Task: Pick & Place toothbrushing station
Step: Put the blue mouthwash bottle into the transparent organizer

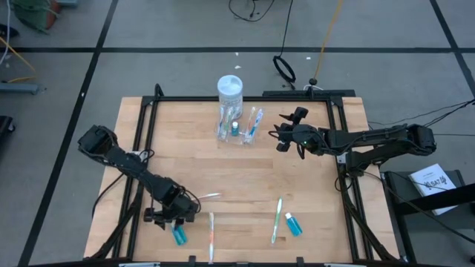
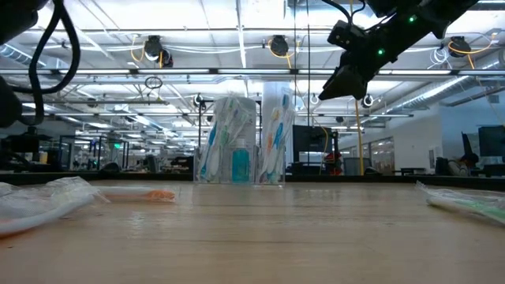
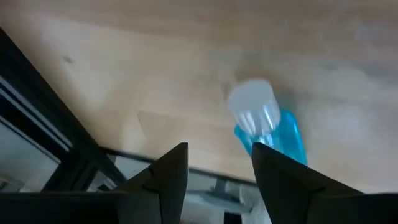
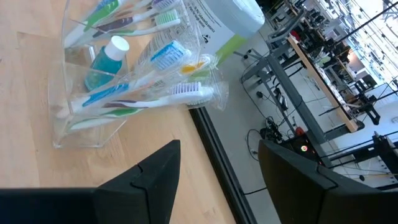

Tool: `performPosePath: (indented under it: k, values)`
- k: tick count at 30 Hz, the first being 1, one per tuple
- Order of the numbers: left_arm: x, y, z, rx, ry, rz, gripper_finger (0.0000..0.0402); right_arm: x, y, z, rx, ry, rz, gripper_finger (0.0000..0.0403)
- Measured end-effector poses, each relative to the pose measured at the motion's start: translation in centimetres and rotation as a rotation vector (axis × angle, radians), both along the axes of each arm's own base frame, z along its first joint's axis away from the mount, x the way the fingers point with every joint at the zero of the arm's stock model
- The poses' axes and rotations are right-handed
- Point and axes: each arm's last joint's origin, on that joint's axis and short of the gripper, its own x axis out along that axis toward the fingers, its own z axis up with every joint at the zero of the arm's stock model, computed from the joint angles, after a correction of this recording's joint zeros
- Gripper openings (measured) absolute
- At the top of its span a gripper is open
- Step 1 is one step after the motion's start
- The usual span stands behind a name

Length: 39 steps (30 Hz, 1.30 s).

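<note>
The toothbrushing station (image 1: 237, 126) is a clear plastic holder standing upright on its base at the table's far middle. It holds several toothbrushes and a small blue bottle (image 4: 102, 59). My right gripper (image 1: 282, 133) hovers open just right of the station (image 4: 118, 81), raised above the table (image 2: 347, 79). My left gripper (image 1: 169, 216) is open near the table's near left corner. It points down beside a small blue bottle with a pale cap (image 3: 264, 124) that lies on its side on the wood.
A white lidded jar (image 1: 230, 87) stands right behind the station. Loose on the near half of the table lie wrapped toothbrushes (image 1: 211, 236) (image 1: 277, 219), another wrapped one (image 1: 205, 196) and a second blue bottle (image 1: 293, 225). A black frame (image 1: 141, 148) rims the table.
</note>
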Motion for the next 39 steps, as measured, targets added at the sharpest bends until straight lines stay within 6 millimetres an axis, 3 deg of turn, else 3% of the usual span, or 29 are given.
performPosePath:
  k: [25, 35, 39]
  values:
    - [0.6, 0.9, -0.4, 0.130, -0.070, 0.061, 0.0184, 0.0, 0.0, 0.0, 0.000, 0.000, 0.000, 0.0208]
    - [1.2, 0.5, -2.0, 0.070, -0.113, -0.075, 0.0180, 0.0, 0.0, 0.0, 0.000, 0.000, 0.000, 0.0208]
    - [1.6, 0.8, -2.3, 0.050, -0.157, -0.145, 0.0144, 0.0, 0.0, 0.0, 0.000, 0.001, 0.000, 0.0208]
